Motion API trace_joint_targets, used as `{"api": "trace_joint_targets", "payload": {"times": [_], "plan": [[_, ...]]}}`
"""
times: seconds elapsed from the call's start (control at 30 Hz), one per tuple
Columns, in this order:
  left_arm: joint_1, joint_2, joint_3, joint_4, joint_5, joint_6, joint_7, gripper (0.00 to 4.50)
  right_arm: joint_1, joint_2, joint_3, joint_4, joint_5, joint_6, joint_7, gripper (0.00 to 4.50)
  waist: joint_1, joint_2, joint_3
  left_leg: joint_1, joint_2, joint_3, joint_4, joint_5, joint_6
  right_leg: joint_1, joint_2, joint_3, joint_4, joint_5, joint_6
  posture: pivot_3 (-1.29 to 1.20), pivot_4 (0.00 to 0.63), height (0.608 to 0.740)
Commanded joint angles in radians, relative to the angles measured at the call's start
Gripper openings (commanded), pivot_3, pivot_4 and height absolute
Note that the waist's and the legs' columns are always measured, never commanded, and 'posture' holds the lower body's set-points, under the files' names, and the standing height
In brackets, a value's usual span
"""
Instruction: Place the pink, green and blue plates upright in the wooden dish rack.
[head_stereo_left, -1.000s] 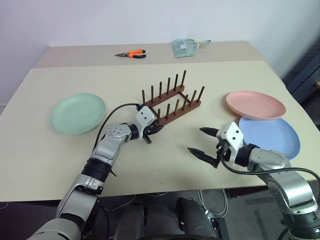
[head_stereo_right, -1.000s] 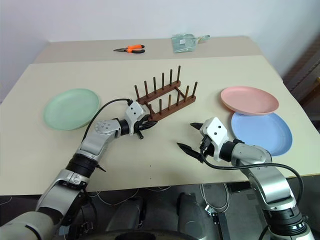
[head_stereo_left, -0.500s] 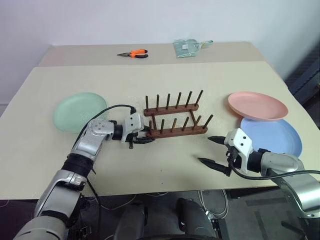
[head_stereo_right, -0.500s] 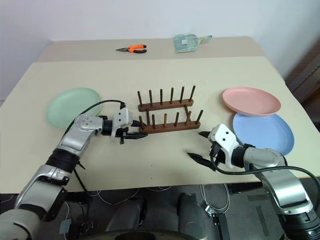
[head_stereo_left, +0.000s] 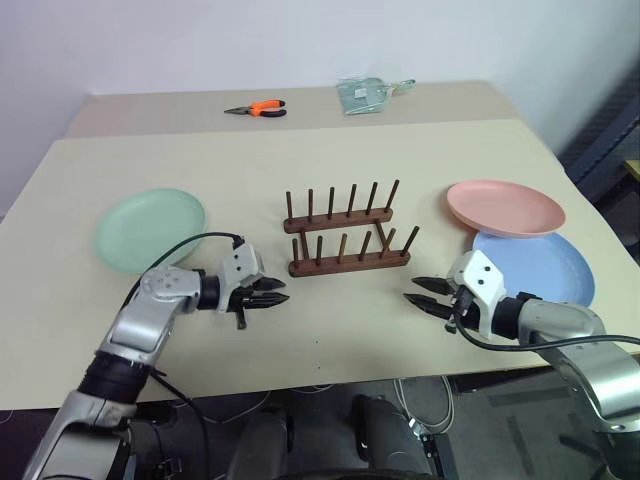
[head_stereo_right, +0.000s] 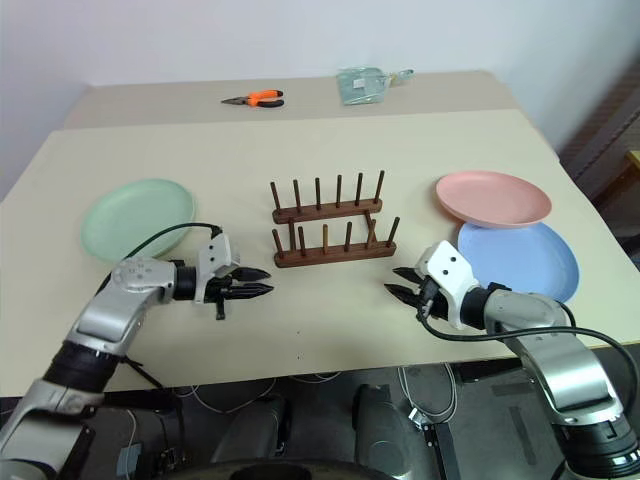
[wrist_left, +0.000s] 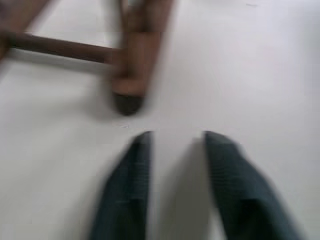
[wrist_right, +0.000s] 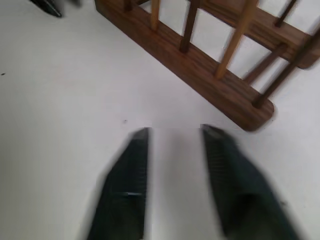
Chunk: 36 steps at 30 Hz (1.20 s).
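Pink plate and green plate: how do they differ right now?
The pink plate sits right of the rack, its near edge resting on the blue plate, slightly tilted. The green plate lies flat and alone, left of the rack. Both are round, similar in size, and not racked.

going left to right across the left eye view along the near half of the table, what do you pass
green plate → left tool → wooden dish rack → right tool → blue plate; the pink plate sits just behind the blue one, so I leave it out of the order.
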Motion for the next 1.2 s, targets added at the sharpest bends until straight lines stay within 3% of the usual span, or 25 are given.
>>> {"api": "trace_joint_targets", "payload": {"times": [0.03, 0.4, 0.63, 0.83, 0.97, 1.17, 1.2], "plan": [[0.017, -0.053, -0.04, -0.121, 0.023, 0.066, 0.11, 0.97, -0.042, 0.028, 0.057, 0.023, -0.069, -0.001, -0.056, 0.19, 0.009, -0.001, 0.0, 0.0, 0.0, 0.0, 0.001, 0.0, 0.0, 0.0, 0.0, 0.0, 0.0, 0.0, 0.001, 0.0, 0.15, 0.74], [-0.093, -0.254, -0.086, 0.074, 0.205, 0.08, 0.469, 0.97, -0.262, 0.161, 0.178, 0.308, -0.252, -0.038, -0.205, 0.19, 0.016, -0.001, -0.001, 0.001, -0.001, 0.0, 0.001, 0.0, 0.0, 0.001, 0.0, 0.0, 0.001, 0.001, -0.001, 0.0, 0.15, 0.74], [-0.162, -0.286, -0.084, 0.205, 0.218, 0.025, 0.517, 0.97, -0.392, 0.227, 0.19, 0.536, -0.324, -0.158, -0.254, 0.19, 0.012, 0.0, -0.002, 0.002, -0.001, 0.0, 0.001, 0.001, -0.001, 0.001, 0.0, 0.0, 0.002, 0.004, 0.0, 0.0, 0.15, 0.74], [-0.19, -0.288, -0.082, 0.269, 0.227, -0.01, 0.53, 0.97, -0.428, 0.238, 0.178, 0.598, -0.331, -0.216, -0.232, 0.19, 0.01, 0.0, -0.004, 0.003, -0.001, 0.0, 0.001, 0.001, -0.001, 0.001, 0.0, 0.0, 0.002, 0.004, 0.0, 0.0, 0.15, 0.74], [-0.166, -0.263, -0.08, 0.191, 0.198, -0.013, 0.478, 0.97, -0.38, 0.104, 0.106, 0.455, -0.296, -0.255, -0.112, 1.39, 0.011, 0.001, -0.004, 0.002, -0.001, 0.0, 0.001, 0.001, -0.001, 0.001, 0.0, 0.0, 0.002, 0.004, 0.001, 0.0, 0.15, 0.74], [-0.086, -0.2, -0.08, -0.043, 0.072, -0.001, 0.304, 0.97, -0.322, -0.164, -0.089, 0.283, -0.227, -0.24, 0.043, 4.38, -0.004, 0.004, -0.003, 0.0, -0.001, 0.001, -0.001, 0.001, -0.001, 0.0, 0.0, 0.0, 0.0, 0.004, 0.001, 0.0, 0.15, 0.74], [-0.077, -0.19, -0.087, -0.073, 0.051, 0.008, 0.269, 0.97, -0.307, -0.206, -0.103, 0.284, -0.225, -0.241, 0.076, 4.38, -0.005, 0.004, -0.003, 0.0, -0.001, 0.001, -0.001, 0.001, -0.001, 0.0, 0.0, 0.0, 0.001, 0.003, 0.001, 0.0, 0.15, 0.74]]}}
